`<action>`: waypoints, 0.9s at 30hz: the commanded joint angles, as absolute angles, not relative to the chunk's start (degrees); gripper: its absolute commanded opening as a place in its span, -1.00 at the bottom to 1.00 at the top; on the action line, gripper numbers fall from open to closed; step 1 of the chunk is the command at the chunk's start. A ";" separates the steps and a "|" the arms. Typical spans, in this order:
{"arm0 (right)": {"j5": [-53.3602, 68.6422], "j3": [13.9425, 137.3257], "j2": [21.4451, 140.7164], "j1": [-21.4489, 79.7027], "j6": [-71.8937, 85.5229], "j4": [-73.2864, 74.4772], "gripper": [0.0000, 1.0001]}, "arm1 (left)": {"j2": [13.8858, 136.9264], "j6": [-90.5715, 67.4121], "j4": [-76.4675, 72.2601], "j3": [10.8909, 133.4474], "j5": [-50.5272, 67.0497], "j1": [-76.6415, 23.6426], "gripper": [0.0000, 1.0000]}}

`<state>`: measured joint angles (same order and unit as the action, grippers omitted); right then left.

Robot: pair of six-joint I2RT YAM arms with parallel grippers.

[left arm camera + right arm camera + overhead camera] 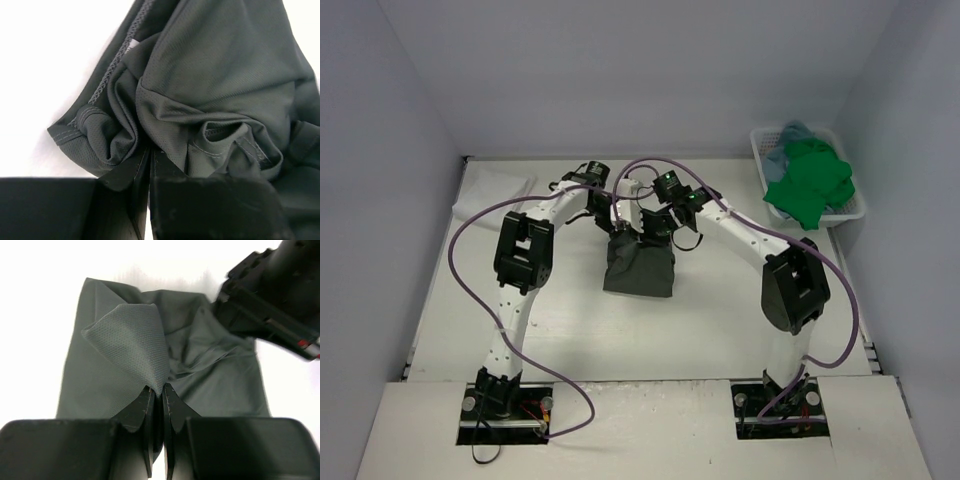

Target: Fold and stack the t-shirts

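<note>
Light and limp, the grey t-shirt [640, 270] hangs clamped in the left hand [150, 152] and right hand [156, 390], probably best gripped at hemmed corners.

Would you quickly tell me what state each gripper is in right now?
Left gripper: closed on the dark grey t-shirt.
Right gripper: closed on the same t-shirt.

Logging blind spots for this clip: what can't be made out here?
- Top view: the wrists cover where the left gripper and right gripper pinch the grey t-shirt.
- Left wrist: frame edges cut the t-shirt off; its fold state is unclear.
- Right wrist: the left arm hides the t-shirt's far right corner.
- Basket: the green shirt hides what lies beneath.
</note>
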<state>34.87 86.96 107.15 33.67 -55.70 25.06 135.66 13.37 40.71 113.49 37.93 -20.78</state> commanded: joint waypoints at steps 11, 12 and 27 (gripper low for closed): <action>33.84 96.76 114.60 30.76 -57.57 23.99 -1.00 | 131.22 16.87 45.35 106.43 40.34 -22.59 -1.00; 33.84 97.12 115.04 30.50 -57.66 23.99 -1.00 | 131.13 16.96 45.35 106.35 40.60 -22.59 -1.00; 35.33 102.22 123.40 28.04 -58.89 24.00 -1.00 | 132.80 17.14 47.28 109.78 42.71 -23.20 -1.00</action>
<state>36.86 100.03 121.84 29.98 -60.49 24.86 133.32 14.33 42.96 108.44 43.44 -21.76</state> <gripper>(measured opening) 0.041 0.001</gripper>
